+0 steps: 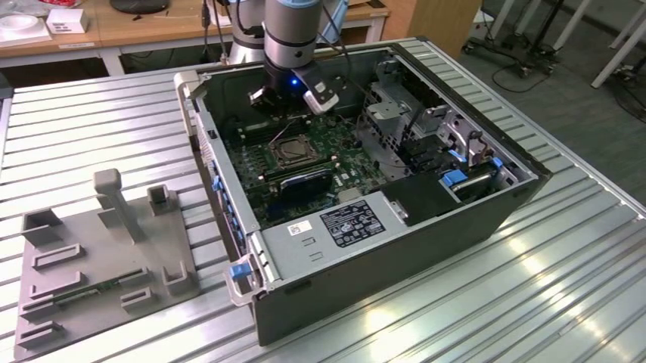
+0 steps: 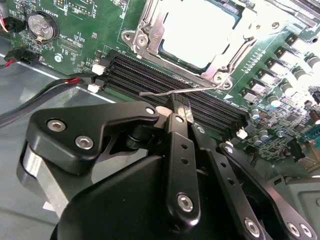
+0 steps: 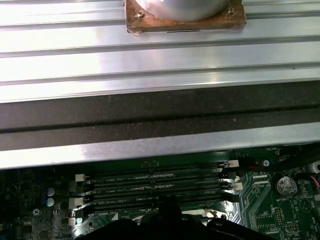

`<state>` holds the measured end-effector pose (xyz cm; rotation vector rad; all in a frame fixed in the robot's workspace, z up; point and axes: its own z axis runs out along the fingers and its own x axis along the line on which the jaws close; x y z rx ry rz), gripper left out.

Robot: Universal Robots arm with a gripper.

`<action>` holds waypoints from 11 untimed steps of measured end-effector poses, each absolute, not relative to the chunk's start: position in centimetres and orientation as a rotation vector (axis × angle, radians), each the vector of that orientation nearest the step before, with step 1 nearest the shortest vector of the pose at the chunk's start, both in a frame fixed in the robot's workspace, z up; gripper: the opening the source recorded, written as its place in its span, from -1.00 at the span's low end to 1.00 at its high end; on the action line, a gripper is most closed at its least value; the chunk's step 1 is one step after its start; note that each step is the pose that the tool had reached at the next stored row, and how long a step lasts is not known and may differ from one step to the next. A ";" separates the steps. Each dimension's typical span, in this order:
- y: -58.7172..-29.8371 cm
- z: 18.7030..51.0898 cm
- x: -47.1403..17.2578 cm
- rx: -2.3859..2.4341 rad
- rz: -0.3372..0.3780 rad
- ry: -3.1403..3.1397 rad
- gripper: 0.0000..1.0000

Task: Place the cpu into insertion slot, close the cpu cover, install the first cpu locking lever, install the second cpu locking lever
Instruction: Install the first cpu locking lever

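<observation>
Claw point(image 2: 181, 112) pinched shut beside locking lever point(image 2: 160, 93) — cpu cover point(image 2: 150, 37) down.

One computer case point(image 1: 404, 249) on counter point(image 1: 565, 287). One motherboard point(image 1: 302, 162) inside. One cpu point(image 2: 197, 32), one cpu cover point(image 2: 150, 30) framing it. Four long black memory slots point(image 3: 155, 189), side by side. One coin battery point(image 2: 40, 26). One thin wire lever point(image 2: 155, 93). One end effector point(image 2: 181, 111). One grey fixture block point(image 1: 101, 261), at case's 9 o'clock in exterior view.
</observation>
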<state>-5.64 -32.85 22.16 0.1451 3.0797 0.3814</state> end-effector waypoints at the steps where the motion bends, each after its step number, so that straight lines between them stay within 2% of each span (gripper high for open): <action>1: -32.8 22.2 -5.6 0.145 0.382 3.080 -0.79; 11: -32.8 21.7 -5.2 0.145 0.382 3.080 -0.79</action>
